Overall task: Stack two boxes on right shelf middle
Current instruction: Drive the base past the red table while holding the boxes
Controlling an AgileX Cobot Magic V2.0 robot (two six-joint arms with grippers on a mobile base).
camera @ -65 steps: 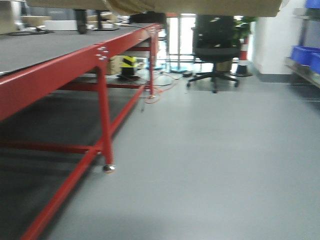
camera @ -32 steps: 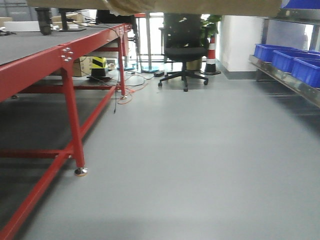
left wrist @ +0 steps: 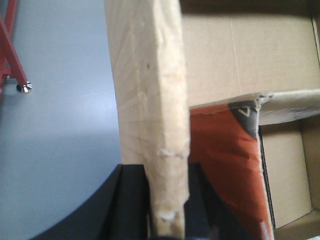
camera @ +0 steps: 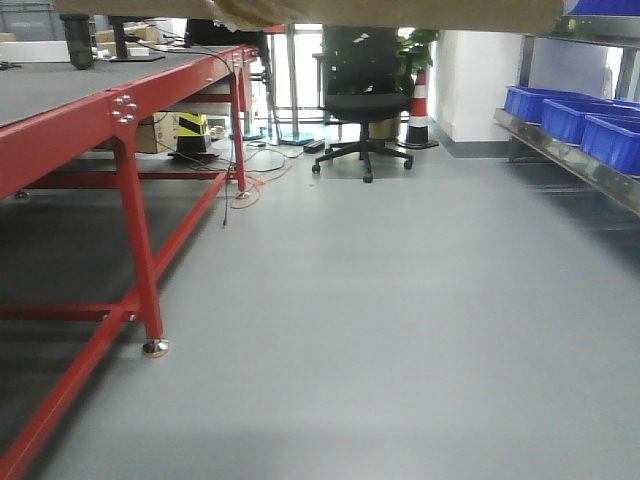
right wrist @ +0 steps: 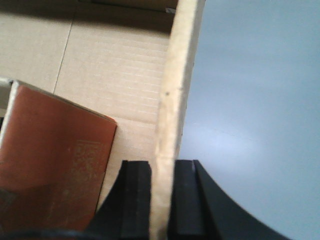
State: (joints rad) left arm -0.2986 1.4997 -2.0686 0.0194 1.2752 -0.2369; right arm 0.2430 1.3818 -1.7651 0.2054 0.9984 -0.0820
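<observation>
— Left gripper (left wrist: 167,205), right gripper (right wrist: 161,195): status?
— Both clamp opposite walls of the box (left wrist: 150,75), held above the floor (right wrist: 250,100). Wrist views show a red packet (right wrist: 50,165) inside, print unreadable. Front view alone shows the steel shelf (camera: 570,165) with blue bins (camera: 600,125), right; a red table (camera: 60,125) stands left.

Front camera: low, level, facing down the aisle, with the floor (camera: 400,300) running far ahead, red-framed table (camera: 60,115) left, blue bins (camera: 580,115) right. The cardboard box (camera: 400,12) clips its top edge.

Left wrist camera: looks along the left gripper (left wrist: 167,200), hard against the box wall, with floor and table foot (left wrist: 23,88) at picture-left.

Right wrist camera: mirrored along the right gripper (right wrist: 160,200), floor at picture-right.

Both wrist views share the box interior and the red-orange package (right wrist: 50,165).
</observation>
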